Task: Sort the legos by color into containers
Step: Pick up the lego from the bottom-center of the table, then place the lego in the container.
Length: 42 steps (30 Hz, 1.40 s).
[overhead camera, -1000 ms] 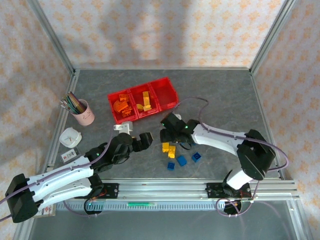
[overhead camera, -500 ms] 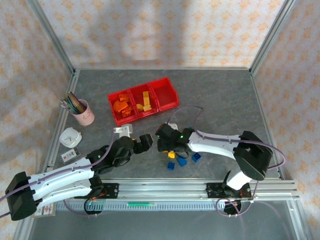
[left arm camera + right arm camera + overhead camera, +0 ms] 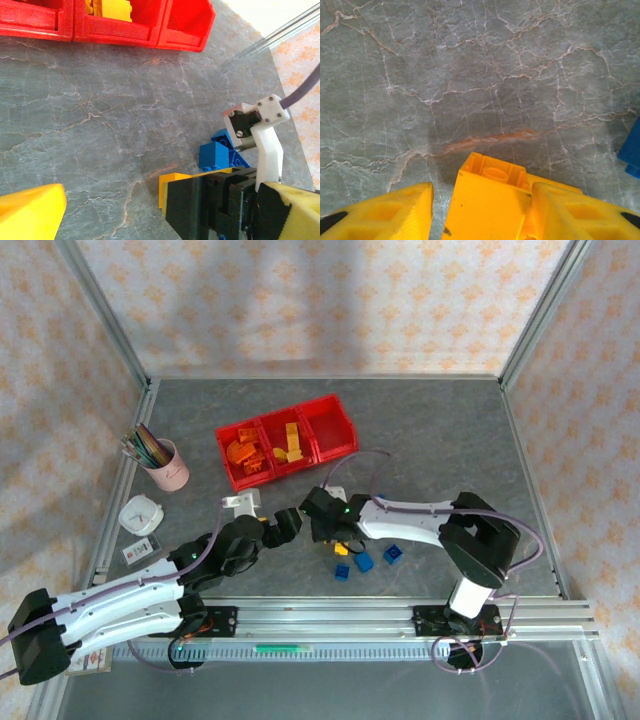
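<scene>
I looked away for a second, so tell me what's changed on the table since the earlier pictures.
The right claw swung left and toward the near edge, coming down to straddle a yellow brick, open, nothing gripped yet. The left claw barely shifted and is open. Blue bricks, red bins and their contents stayed put.

light: bright, even, diffuse | shadows: soft, faint on grey marbled tabletop (image 3: 430,440) | focus: top view sharp, wrist close-ups softer at bottom edge
</scene>
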### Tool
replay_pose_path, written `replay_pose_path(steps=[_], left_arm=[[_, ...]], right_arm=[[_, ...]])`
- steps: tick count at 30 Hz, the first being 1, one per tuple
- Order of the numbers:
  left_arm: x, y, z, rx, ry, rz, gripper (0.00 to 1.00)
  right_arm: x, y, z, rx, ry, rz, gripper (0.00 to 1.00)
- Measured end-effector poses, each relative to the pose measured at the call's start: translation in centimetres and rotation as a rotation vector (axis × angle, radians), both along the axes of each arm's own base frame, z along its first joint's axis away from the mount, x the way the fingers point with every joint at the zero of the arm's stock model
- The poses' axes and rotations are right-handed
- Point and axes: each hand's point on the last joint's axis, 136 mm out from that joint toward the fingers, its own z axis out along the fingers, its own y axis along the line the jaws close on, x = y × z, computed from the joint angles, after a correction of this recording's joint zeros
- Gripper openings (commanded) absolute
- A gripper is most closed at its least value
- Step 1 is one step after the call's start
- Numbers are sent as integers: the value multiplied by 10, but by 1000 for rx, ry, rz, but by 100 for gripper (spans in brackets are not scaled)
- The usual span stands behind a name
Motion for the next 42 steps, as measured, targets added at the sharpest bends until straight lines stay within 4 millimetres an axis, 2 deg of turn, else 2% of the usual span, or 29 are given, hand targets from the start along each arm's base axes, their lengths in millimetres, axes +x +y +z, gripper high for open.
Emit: replay_pose_path(steps=[16, 24, 30, 35, 39, 42], left_arm=[[-2, 10, 1, 14, -9, 24, 99], [-2, 12, 5, 7, -20, 30, 99], [1, 15, 14, 31, -40, 38, 99], [7, 17, 30, 30, -72, 47, 99], [17, 27, 38, 45, -89, 81, 99], [26, 38, 43, 54, -96, 113, 99]], right_arm=[[14, 9, -5, -52, -42, 40, 33], [17, 10, 0, -60, -55, 50, 30], [41, 25, 32, -5, -113, 51, 29], [78, 33, 71, 55, -191, 24, 29], [111, 41, 108, 116, -267, 4, 28], [139, 50, 126, 146, -314, -9, 27]])
